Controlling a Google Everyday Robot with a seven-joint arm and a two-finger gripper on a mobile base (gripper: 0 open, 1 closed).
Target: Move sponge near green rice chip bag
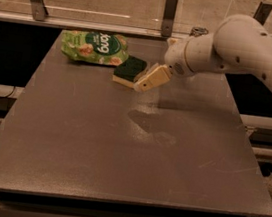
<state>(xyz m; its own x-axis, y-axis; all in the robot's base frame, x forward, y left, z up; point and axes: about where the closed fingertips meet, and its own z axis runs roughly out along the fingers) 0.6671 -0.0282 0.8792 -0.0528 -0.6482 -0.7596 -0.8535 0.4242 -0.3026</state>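
Lying beside green rice chip bag (95, 47), sponge (128, 69), dark green top, yellow base, gripper (142, 84) at its edge, grip open.

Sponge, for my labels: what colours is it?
Sponge: dark green top, pale yellow base, in the camera view; gripper beside it.

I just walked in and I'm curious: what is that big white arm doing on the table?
A robot arm reaches in from the right. Its pincer is at the right edge of the sponge. The sponge lies green side up at the far end of the table, close beside the bag of chips. The pincer is open and isn't gripping the sponge.
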